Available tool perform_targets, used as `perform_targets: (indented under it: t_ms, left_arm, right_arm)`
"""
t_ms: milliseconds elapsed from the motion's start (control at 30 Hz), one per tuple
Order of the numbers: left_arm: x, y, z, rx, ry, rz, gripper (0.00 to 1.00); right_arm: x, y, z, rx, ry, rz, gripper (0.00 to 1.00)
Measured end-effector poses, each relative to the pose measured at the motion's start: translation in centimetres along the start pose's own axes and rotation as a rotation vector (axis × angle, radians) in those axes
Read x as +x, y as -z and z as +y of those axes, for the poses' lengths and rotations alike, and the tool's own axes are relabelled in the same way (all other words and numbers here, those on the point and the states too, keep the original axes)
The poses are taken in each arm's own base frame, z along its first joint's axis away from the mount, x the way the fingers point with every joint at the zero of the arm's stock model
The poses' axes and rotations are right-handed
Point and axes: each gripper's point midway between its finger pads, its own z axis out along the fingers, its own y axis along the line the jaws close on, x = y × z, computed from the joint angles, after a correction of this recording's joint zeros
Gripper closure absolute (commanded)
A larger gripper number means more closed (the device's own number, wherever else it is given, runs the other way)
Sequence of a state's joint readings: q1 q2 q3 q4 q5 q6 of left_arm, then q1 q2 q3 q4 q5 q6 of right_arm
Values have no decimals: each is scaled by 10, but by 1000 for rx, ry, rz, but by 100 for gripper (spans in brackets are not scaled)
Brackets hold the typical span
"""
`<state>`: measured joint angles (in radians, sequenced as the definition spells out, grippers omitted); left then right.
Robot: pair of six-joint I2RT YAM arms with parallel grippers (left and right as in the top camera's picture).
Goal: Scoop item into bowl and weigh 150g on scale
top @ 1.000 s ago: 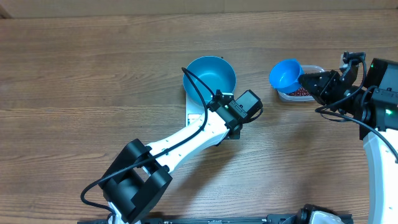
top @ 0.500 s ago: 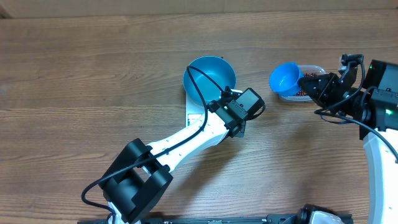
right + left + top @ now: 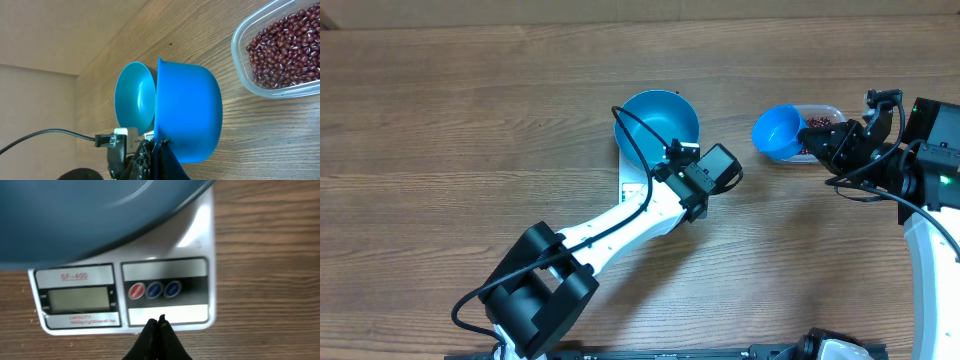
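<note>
L pincer [image 3: 158, 326]: jaws pressed tip to tip, nothing between them. The tips point at the scale's front edge, just below the buttons.
R pincer [image 3: 159, 152]: clamped on the blue scoop [image 3: 187, 115], gripping it at the rim end nearest the wrist cam.
Table [image 3: 440, 150]: wood-grain top, everything but the scoop sits on it.
Bowl [image 3: 660, 118]: bright blue and round, sitting on the scale near table centre. From L wrist cam its underside overhangs the rear of the platform, and in overhead I see plain blue inside.
Scale [image 3: 200, 235]: white, square, mostly under the bowl. The front panel faces L arm.
Tub [image 3: 241, 47]: clear plastic w/ rounded corners, well to the right of the bowl, right beside the R pincer.
Scoop: mouth tipped toward the bowl side, inside plain blue in overhead. It's between bowl and tub, overlapping the tub's left edge. It's held in the air, touching neither table nor tub.
Beans [image 3: 285, 50]: small, dark red-brown, all in the tub, spread over its bottom.
Display [image 3: 79, 300]: grey window on left of the panel. I can't read any digits.
Buttons [image 3: 154, 289]: row of three, one red and two blue, right of the display.
</note>
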<state>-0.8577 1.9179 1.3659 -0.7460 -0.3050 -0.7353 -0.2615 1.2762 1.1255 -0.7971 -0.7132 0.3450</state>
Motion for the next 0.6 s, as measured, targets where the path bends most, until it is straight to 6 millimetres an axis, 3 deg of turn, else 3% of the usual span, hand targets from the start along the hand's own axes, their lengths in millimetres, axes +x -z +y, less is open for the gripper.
perform_targets:
  t_ms: [133,367,600]
  left_arm:
    - [4,-2,6,7,16,-34,95]
    - [-7,16,6,137,65,-186,96]
    - [-11,12,1,162,26,-230,96]
  right_arm:
    - [0,0,0,0,5,0,96]
    - [0,0,0,0,6,0,96]
    - [-1,0,-1,7,6,-3,96]
